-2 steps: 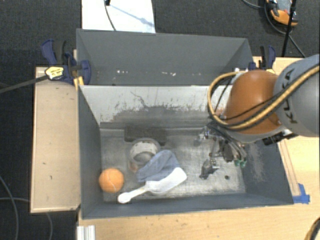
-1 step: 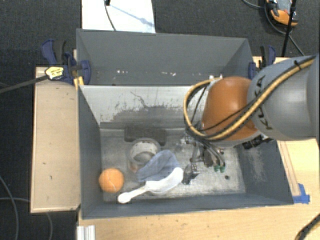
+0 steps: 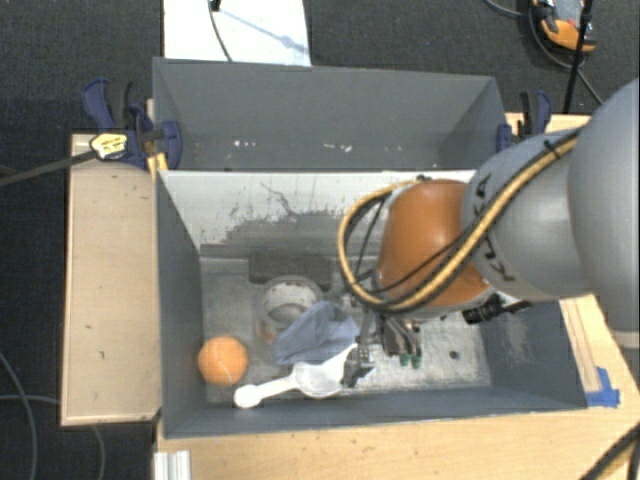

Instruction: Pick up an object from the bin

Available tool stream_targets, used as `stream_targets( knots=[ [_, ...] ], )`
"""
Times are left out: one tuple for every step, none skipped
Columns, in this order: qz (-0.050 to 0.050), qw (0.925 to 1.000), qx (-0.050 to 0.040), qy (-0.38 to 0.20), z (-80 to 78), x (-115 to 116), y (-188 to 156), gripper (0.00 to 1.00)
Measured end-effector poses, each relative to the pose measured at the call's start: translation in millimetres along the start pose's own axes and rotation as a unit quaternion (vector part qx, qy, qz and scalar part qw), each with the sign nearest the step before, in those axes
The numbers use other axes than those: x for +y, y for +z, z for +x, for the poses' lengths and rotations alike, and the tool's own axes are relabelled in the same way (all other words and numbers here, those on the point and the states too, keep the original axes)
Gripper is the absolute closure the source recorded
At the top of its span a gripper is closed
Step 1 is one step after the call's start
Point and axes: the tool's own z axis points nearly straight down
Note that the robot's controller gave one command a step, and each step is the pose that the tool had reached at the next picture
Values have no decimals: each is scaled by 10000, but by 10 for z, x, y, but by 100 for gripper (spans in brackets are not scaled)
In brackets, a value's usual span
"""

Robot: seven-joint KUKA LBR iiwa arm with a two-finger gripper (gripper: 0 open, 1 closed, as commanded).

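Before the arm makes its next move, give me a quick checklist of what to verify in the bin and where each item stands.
1. Gripper low inside the bin, beside the white spoon's bowl: ok.
2. White spoon lying flat, handle free: ok.
3. Blue-grey cloth clear of the spoon: not ok, it lies against the bowl and could snag.
4. Orange ball apart from the gripper: ok.
5. White tape roll out of the way: ok, behind the cloth.
6. Anything held in the gripper: cannot tell.
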Motion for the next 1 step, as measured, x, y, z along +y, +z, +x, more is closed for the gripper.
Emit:
stream_targets(
  knots=[
    [-7, 9963, -37, -864, -181, 346, 392, 100]
  ],
)
